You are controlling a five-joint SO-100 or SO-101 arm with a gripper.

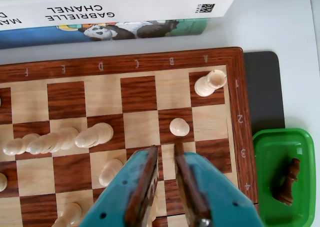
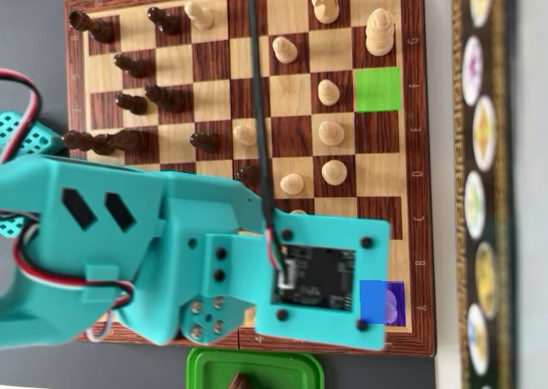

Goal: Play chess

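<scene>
Broadly, your bench (image 1: 280,17) carries a wooden chessboard (image 1: 150,62) that fills most of both views, and in the overhead view the teal arm (image 2: 111,252) covers the board's lower left half, so whatever stands on those squares is hidden from you. Beyond the board's far edge in the wrist view lie two stacked books (image 1: 115,7), the upper one white with its spine lettering upside down. Just off the board's right side in that view sits a green tray (image 1: 280,147), cut off at the frame's bottom, with a dark chess piece (image 1: 287,182) lying in it. In the overhead view you get a green marked square (image 2: 377,89) and a blue marked square (image 2: 382,303) over a pale rook (image 1: 210,82); dark pieces (image 2: 128,63) crowd the upper left. Several light pieces (image 1: 55,139) appear tipped toward the lens, so their types are hard to make out. A light pawn (image 1: 179,127) stands just ahead of the claw (image 1: 166,154), whose jaws stand slightly apart above the board with nothing between them; contact with the board cannot be judged.
</scene>
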